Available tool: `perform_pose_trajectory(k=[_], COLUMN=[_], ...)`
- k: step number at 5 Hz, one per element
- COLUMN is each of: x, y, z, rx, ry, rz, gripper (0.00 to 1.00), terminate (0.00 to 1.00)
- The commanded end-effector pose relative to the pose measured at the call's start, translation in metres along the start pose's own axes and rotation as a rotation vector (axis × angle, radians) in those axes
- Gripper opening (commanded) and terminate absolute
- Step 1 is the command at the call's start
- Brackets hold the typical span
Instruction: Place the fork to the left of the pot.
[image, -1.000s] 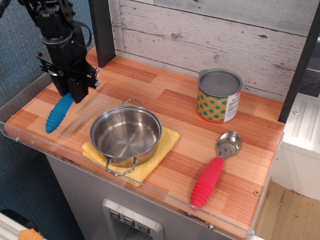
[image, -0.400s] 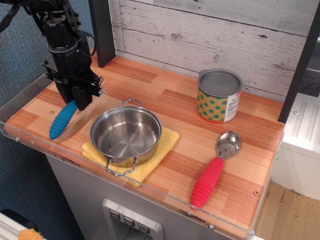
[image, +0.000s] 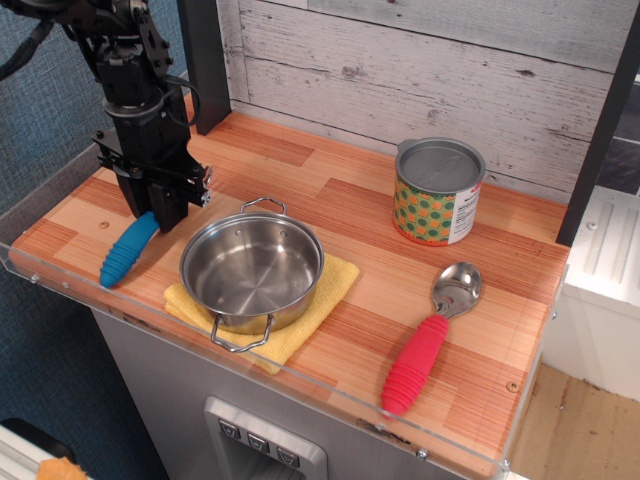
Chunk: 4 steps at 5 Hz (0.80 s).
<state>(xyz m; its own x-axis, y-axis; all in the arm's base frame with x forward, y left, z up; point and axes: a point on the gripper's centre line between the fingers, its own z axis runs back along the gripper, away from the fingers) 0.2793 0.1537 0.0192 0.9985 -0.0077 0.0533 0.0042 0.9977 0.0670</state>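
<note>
Blue-handled fork (image: 128, 249) is resting on the tabletop (image: 330, 190) left of the pot (image: 252, 271), the tool (image: 165, 212) gripping its upper end; releasing comes next.

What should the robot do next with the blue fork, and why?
Probably open the tool and lift away. The blue-handled fork already seems to lie on the wooden counter, left of the steel pot, with the tool at its upper end, hiding the tines.
</note>
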Motion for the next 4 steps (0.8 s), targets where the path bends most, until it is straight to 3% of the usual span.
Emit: perform_pose_trajectory(k=[1,3,4], x=[-0.005,-0.005,-0.004], y=[0.005,0.006,0.009], z=[0.017,0.028,0.045], rx=[-0.027,0.009,0.027], ry=[-0.063,-0.083,-0.115], rz=[-0.025,-0.013,-0.008], gripper=[1.0,1.0,1.0], terminate=[0.0,0.0,0.0])
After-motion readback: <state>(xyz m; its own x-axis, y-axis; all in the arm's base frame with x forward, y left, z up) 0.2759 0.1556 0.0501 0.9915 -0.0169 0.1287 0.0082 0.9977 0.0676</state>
